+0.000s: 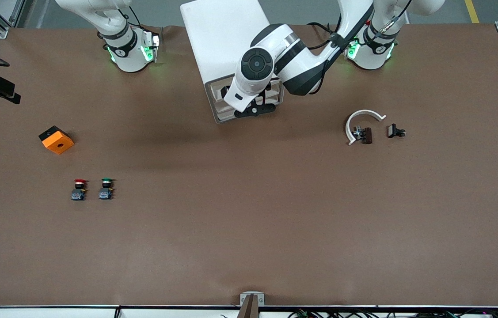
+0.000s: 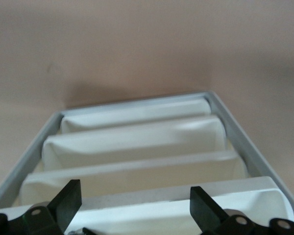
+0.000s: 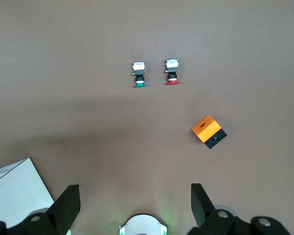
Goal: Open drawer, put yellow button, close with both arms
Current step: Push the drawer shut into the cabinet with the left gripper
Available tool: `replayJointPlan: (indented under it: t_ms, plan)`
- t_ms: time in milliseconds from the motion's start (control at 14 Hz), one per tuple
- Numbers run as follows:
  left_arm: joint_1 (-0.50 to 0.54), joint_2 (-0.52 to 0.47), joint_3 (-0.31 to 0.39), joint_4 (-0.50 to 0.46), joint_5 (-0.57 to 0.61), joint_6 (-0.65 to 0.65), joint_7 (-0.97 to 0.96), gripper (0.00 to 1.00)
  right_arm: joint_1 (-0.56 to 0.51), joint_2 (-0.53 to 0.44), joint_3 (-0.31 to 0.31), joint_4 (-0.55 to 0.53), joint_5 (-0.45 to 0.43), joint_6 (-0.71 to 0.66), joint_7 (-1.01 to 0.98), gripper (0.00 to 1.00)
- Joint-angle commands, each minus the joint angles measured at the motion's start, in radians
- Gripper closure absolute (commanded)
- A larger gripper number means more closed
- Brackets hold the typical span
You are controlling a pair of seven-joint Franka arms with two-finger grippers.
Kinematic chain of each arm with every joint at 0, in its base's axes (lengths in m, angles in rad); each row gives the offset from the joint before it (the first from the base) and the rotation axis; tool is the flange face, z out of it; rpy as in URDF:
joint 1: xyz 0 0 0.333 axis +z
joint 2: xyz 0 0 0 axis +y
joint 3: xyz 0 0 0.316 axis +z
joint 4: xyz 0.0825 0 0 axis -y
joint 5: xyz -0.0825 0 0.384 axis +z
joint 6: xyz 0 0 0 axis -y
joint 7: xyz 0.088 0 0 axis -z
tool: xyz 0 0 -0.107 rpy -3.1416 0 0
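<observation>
The white cabinet [image 1: 222, 39] stands between the two arm bases. My left gripper [image 1: 255, 109] hangs open just in front of its drawer fronts, fingers downward. In the left wrist view, the left gripper [image 2: 136, 201] holds nothing, and its fingertips [image 2: 68, 196] straddle the uppermost drawer [image 2: 186, 210], with the three lower drawer fronts stepping down below it. I cannot tell how far the drawer is out. The yellow button is not in view. My right gripper [image 3: 134, 200] is open and empty, high over the table near its own base [image 3: 142, 226], and at the far left edge of the front view.
A red-capped button [image 1: 79, 189] and a green-capped button [image 1: 106, 188] stand side by side toward the right arm's end, with an orange cube [image 1: 56, 139] farther from the camera. A white arc piece [image 1: 363, 117] and small dark parts [image 1: 395, 131] lie toward the left arm's end.
</observation>
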Motion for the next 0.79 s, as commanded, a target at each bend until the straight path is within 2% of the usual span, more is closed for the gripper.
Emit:
replayJointPlan:
  t_ms: [0, 502, 717]
  plan:
    - [0.014, -0.005, -0.016, -0.022, -0.087, -0.053, -0.013, 0.0, -0.019, -0.033, 0.015, -0.035, 0.023, 0.048, -0.005, 0.0]
    - [0.04, 0.018, -0.016, -0.022, -0.18, -0.059, -0.013, 0.0, -0.036, -0.035, 0.011, -0.029, 0.034, 0.048, 0.001, 0.0]
    - [0.043, 0.025, -0.014, -0.022, -0.18, -0.059, -0.013, 0.0, -0.059, -0.038, 0.015, -0.032, 0.043, 0.043, -0.002, 0.0]
